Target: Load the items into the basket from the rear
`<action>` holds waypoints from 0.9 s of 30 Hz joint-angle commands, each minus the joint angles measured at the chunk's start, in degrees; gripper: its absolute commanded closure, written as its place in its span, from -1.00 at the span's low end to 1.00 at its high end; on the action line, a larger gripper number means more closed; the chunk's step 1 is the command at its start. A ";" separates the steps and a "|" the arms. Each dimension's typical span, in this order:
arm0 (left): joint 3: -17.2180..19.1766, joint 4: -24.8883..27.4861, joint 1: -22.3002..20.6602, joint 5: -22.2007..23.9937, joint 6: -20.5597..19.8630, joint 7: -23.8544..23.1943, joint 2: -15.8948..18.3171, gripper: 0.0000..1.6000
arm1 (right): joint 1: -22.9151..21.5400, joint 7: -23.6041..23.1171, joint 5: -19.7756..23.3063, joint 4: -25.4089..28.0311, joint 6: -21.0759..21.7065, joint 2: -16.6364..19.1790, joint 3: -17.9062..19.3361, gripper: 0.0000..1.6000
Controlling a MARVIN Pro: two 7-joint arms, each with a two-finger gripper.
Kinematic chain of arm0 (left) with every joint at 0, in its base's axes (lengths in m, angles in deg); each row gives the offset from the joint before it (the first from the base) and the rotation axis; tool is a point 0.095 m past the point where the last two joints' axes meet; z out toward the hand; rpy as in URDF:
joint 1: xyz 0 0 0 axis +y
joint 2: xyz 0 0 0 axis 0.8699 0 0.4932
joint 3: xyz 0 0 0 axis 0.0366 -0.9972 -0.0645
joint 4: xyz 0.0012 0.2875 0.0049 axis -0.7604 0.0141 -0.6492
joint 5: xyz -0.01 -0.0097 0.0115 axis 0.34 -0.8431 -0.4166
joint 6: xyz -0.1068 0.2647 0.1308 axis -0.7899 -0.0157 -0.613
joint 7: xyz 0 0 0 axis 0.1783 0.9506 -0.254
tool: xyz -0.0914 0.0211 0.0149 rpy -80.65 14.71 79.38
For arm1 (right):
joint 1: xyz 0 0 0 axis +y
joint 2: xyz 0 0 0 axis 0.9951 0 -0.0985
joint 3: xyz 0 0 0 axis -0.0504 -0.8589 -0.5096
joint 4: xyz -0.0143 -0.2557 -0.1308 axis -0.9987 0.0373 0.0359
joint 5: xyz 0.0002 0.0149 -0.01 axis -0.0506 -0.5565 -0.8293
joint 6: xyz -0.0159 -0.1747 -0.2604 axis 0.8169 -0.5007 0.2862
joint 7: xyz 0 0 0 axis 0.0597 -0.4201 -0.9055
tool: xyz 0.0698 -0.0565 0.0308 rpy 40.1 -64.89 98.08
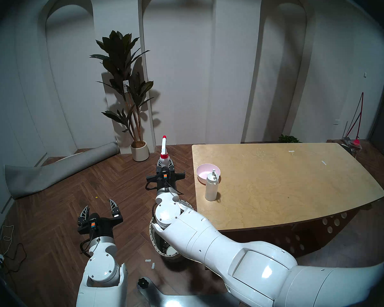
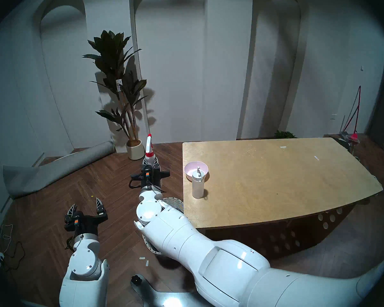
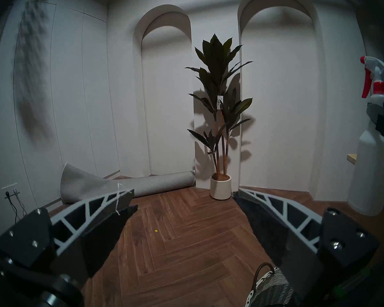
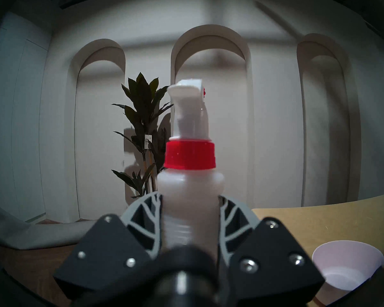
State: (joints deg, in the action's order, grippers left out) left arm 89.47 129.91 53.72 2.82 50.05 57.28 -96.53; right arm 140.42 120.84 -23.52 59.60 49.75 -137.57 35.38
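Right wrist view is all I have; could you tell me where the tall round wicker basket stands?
Observer: The tall round wicker basket stands on the floor under the right forearm, nearer the robot than the translucent white spray bottle in the right gripper.
Operator: Is the left gripper free?
Observer: Yes, the left gripper is open and empty, left of the basket.
Operator: What stands by the pink bowl?
Observer: A small white pump-top bottle, upright on the pale wooden table, just in front of the shallow pale pink bowl.
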 commanded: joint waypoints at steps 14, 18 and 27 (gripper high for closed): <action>-1.00 1.61 0.29 -0.80 1.11 -0.16 0.46 -1.00 | -7.04 1.67 3.92 -13.21 -8.82 -7.00 -3.84 -1.00; -1.05 1.60 0.40 -0.71 1.19 -0.19 0.50 -1.00 | -7.67 1.51 5.18 -15.31 -9.62 -7.61 -4.11 -1.00; -1.63 1.63 -0.46 -0.14 1.49 -1.40 1.22 -1.00 | -8.54 4.65 6.72 -12.62 -14.70 -7.63 -2.53 -1.00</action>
State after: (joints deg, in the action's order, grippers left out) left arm 88.12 130.17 54.07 2.14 50.67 57.01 -95.97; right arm 134.16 123.51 -17.07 43.22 39.67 -143.77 31.78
